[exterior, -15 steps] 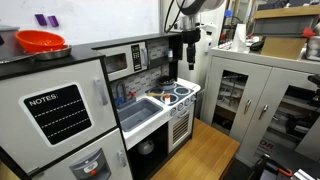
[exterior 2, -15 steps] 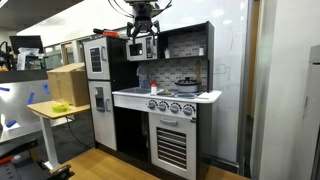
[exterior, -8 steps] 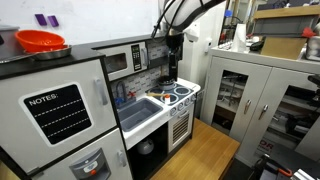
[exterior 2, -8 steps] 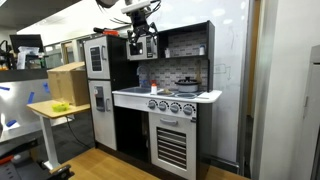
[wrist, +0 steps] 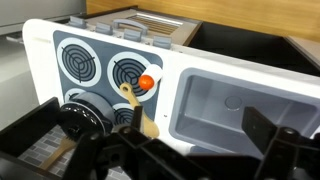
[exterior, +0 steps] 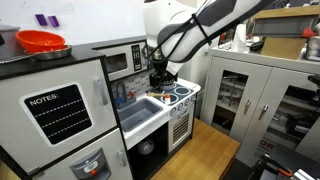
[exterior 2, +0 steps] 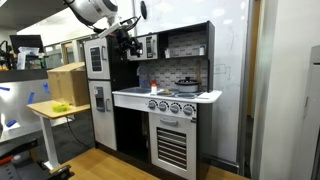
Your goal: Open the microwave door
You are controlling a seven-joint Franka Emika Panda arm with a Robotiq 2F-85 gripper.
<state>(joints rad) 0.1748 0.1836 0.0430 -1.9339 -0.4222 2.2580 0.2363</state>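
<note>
The microwave door is a small silver-grey frame with a clear window and a black keypad strip, and it looks shut under the toy kitchen's top shelf. It also shows in the exterior view from the front. My gripper hangs just beside the door's keypad side, above the sink and stove, and it shows at the window side in the front view. In the wrist view the gripper is open and empty, looking down on the stovetop and sink. The door is out of the wrist view.
The grey sink and the stovetop, with a wooden spoon and a black pot, lie below. An orange bowl sits on top. The white NOTES door and a glass-door cabinet flank the kitchen.
My arm has swung from the right of the upper shelf toward the microwave and come lower, so the gripper now hangs beside the door front over the sink and stove.
</note>
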